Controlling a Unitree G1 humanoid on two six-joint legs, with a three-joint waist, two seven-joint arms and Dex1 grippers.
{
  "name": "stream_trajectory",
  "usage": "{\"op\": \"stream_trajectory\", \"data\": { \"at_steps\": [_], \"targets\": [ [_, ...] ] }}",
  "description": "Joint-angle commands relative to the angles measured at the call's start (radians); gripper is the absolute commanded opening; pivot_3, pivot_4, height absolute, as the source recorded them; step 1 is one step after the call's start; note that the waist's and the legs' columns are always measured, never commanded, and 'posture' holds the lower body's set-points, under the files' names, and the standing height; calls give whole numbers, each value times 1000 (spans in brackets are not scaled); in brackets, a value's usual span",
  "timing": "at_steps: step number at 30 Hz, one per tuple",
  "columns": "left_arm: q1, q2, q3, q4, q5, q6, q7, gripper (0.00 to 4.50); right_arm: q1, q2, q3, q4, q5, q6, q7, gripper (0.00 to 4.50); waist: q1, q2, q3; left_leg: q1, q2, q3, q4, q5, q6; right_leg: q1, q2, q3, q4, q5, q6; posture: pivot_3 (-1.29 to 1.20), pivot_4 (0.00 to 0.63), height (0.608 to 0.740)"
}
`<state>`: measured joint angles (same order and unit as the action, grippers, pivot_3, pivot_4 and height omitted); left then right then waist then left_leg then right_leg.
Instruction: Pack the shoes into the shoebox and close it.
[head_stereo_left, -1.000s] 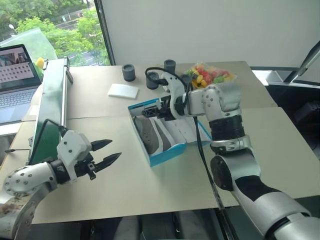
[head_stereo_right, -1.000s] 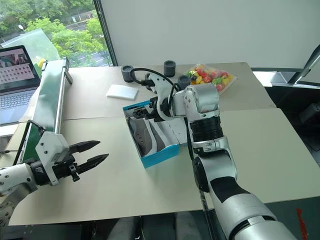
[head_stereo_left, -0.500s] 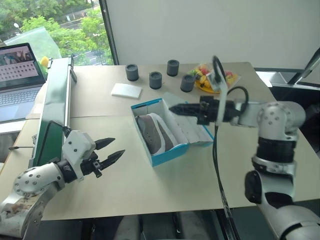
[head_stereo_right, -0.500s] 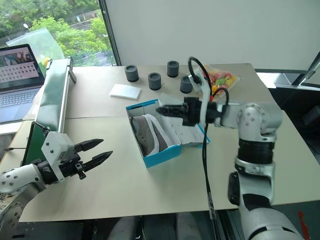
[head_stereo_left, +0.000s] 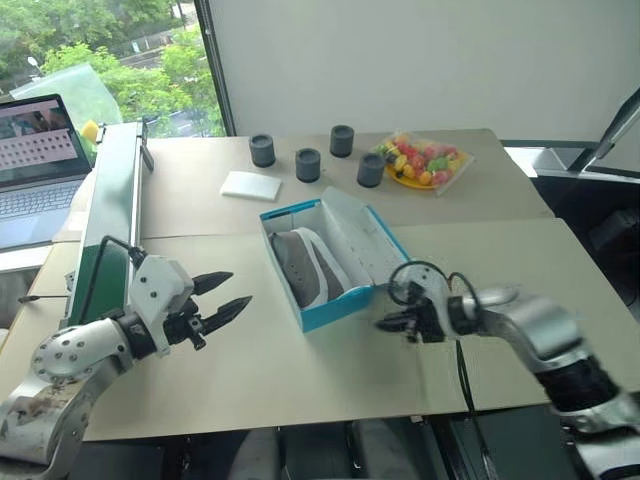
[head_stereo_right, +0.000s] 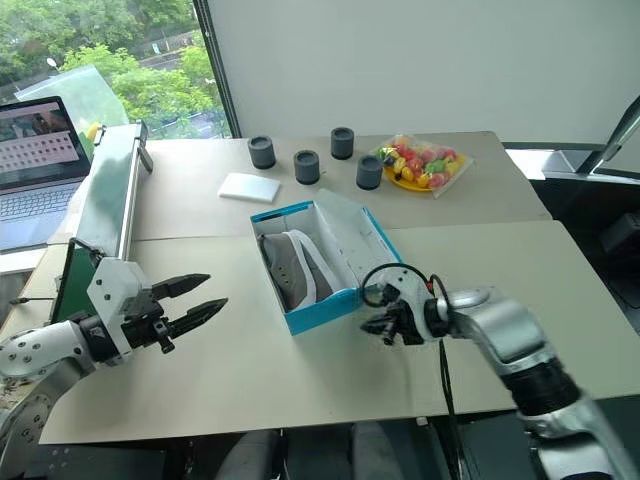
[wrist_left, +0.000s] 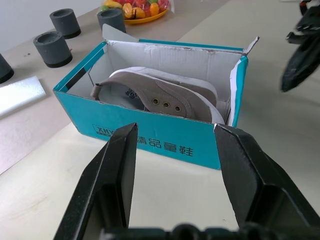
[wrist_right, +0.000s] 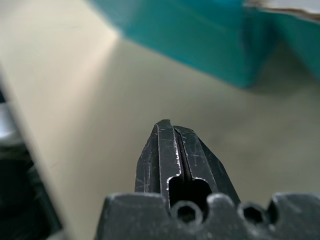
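The cyan shoebox (head_stereo_left: 330, 300) stands open at the table's middle, its white-lined lid (head_stereo_left: 365, 235) tilted up on the right side. Grey shoes (head_stereo_left: 300, 265) with pale soles lie inside it, lengthwise. My right gripper (head_stereo_left: 383, 323) is shut with nothing in it, low over the table just off the box's near right corner. The right wrist view has its closed fingertips (wrist_right: 167, 127) pointing at the box's cyan wall (wrist_right: 200, 40). My left gripper (head_stereo_left: 228, 290) hovers open well left of the box. It faces the box's long side (wrist_left: 150, 135), with a shoe (wrist_left: 165, 97) seen over the wall.
Several dark grey cylinders (head_stereo_left: 308, 164) stand in a row behind the box, beside a flat white pad (head_stereo_left: 248, 184). A wrapped plate of coloured fruit (head_stereo_left: 422, 160) sits at the back right. A green board (head_stereo_left: 110, 215) and a laptop (head_stereo_left: 35, 150) line the left edge.
My right gripper left the space over the box, swung down and right to the table by the box's near corner, and shut. The left gripper has stayed put.
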<state>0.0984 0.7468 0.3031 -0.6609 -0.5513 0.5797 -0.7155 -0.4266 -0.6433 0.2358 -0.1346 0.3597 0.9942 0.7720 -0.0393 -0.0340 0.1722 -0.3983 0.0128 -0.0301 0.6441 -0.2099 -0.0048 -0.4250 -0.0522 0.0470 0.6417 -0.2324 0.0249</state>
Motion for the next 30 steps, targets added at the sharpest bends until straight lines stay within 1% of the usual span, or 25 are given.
{"op": "stream_trajectory", "data": {
  "at_steps": [1, 2, 4, 8, 12, 15, 17, 21, 24, 26, 30],
  "targets": [
    [-14, 16, 7, -9, -2, -18, -9, 2574, 31, 78, -118, 8, -52, 39, -199, 26, 7, 0, 0, -1, 0, -1, 0, 0, 0, -1, -1, 0, 0, 1, -2, 0, 150, 727],
    [-17, 18, 8, -8, -3, -17, -11, 2574, 45, 94, -133, 10, -66, 48, -239, 26, 8, 0, 0, -2, 0, -1, 0, -1, -1, -1, -2, 0, 0, 3, -4, 0, 150, 727],
    [-26, 22, 8, -3, -6, -15, -15, 2574, 82, 162, -206, -2, -76, 85, -342, 26, 13, 0, 0, -2, -1, -1, 0, -1, -2, -1, -3, 0, 0, 2, -4, 0, 150, 727],
    [-41, 31, 8, 5, -11, -11, -24, 2574, 135, 260, -285, -70, -75, 136, -448, 26, 18, 0, 0, -2, -1, -1, 0, -3, -4, 0, -3, 0, -1, 2, -3, 0, 150, 727],
    [-58, 41, 6, 9, -16, -5, -31, 2574, 132, 543, -566, -109, 51, 158, -600, 26, 16, 0, 0, -1, 0, 0, 0, -3, -4, 0, -1, 0, -1, 1, -1, 0, 150, 727],
    [-70, 45, 2, 13, -17, -3, -33, 2574, 113, 682, -714, -96, 139, 150, -656, 26, 14, 0, 0, 0, 1, -1, 0, -3, -4, 0, 1, 0, 0, 1, -1, 0, 150, 727],
    [-80, 47, -1, 17, -16, -2, -34, 2574, 90, 753, -808, -63, 203, 133, -706, 26, 13, 1, 0, 0, 1, -1, 0, -3, -4, 0, 1, 0, 0, 1, -1, 0, 150, 727],
    [-95, 53, 2, 21, -17, 2, -36, 2574, 28, 826, -928, 9, 309, 60, -788, 26, 14, 1, 0, 0, 1, -1, 0, -3, -4, 1, 0, 0, 0, 3, -4, 0, 150, 727],
    [-97, 55, 2, 20, -15, 2, -37, 2574, 4, 844, -965, 54, 373, -10, -834, 26, 7, 1, 0, 0, 0, -1, 0, -3, -4, 1, 0, 0, 0, 3, -4, 0, 150, 727],
    [-97, 57, 4, 14, -17, 4, -36, 2574, 16, 830, -938, 80, 374, -52, -834, 26, 0, 1, 0, 0, 0, -1, 0, -3, -4, 1, 0, 0, 0, 3, -5, 0, 150, 727],
    [-97, 59, 9, 4, -21, 10, -33, 2574, 24, 842, -909, 87, 423, -113, -834, 26, -14, 1, 0, 0, 1, 0, 0, -3, -4, 0, 0, 0, 0, 3, -5, 0, 150, 727]
  ]
}}
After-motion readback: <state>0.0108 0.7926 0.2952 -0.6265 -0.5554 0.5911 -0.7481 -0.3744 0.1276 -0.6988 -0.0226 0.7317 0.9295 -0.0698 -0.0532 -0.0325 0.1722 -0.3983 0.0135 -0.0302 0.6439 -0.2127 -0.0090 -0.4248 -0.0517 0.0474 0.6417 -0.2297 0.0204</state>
